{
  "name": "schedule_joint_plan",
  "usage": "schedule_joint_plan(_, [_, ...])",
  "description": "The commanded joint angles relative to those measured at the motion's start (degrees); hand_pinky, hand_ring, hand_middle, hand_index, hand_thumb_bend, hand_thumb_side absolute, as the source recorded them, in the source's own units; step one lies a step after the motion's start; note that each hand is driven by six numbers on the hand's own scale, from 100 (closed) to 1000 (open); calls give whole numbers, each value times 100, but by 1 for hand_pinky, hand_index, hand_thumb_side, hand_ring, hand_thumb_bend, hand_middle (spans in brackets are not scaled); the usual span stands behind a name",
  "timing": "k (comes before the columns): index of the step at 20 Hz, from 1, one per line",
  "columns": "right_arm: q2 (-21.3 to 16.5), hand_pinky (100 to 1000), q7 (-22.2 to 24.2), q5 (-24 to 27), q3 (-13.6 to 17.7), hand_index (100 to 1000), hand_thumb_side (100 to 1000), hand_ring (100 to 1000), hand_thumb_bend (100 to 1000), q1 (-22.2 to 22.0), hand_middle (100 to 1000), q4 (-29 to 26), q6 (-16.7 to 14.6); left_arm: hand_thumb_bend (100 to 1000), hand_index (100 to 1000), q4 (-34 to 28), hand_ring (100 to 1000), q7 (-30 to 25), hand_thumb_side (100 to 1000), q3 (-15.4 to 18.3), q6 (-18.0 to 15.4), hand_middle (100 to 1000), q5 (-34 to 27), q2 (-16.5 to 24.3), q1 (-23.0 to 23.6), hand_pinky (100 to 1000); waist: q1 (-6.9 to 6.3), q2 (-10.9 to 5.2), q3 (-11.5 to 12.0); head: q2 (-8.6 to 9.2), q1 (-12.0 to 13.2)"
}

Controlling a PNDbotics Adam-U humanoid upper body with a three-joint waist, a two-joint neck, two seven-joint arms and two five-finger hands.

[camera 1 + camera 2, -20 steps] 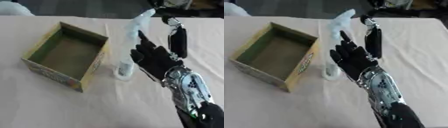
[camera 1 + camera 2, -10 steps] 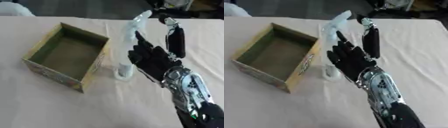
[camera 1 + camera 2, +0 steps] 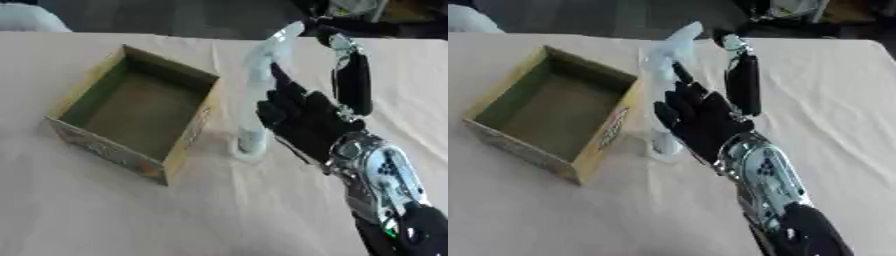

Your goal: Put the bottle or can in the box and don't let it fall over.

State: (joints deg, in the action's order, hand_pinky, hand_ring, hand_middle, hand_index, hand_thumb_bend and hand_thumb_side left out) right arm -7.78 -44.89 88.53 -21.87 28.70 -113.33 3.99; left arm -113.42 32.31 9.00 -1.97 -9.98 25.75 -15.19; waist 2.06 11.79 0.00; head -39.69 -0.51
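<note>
Right hand (image 3: pixel 302 120) (fingers straight) — beside bottle (image 3: pixel 259 95).

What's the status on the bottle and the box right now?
Right hand open beside clear bottle, not gripping. Bottle upright on table, right of open box. Left hand out of view. Nothing in the way.

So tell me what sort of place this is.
Probably a robot test setup: a cloth-covered table holds only an open cardboard box and a clear bottle, with the right robot hand beside the bottle.
</note>
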Motion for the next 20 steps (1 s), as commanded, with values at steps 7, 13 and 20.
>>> schedule_joint_plan(7, [-116, 100, 153, -5, 143, 899, 671, 100, 328, 253, 100, -126, 13, 166, 889, -117, 980, -24, 816, -12, 6, 1000, 1, 153, -45, 1000, -26, -125, -21, 18, 17])
schedule_joint_plan(13, [-227, 100, 303, -47, 320, 897, 661, 100, 327, 609, 100, -126, 28, 166, 889, -117, 980, -29, 816, -17, 13, 1000, -3, 155, -34, 1000, -23, -148, -33, 31, 12])
schedule_joint_plan(20, [-313, 100, 434, -62, 457, 899, 652, 100, 323, 920, 100, -126, 51, 165, 889, -117, 981, -34, 817, -24, 22, 1000, -5, 155, -18, 1000, -27, -154, -39, 7, 14])
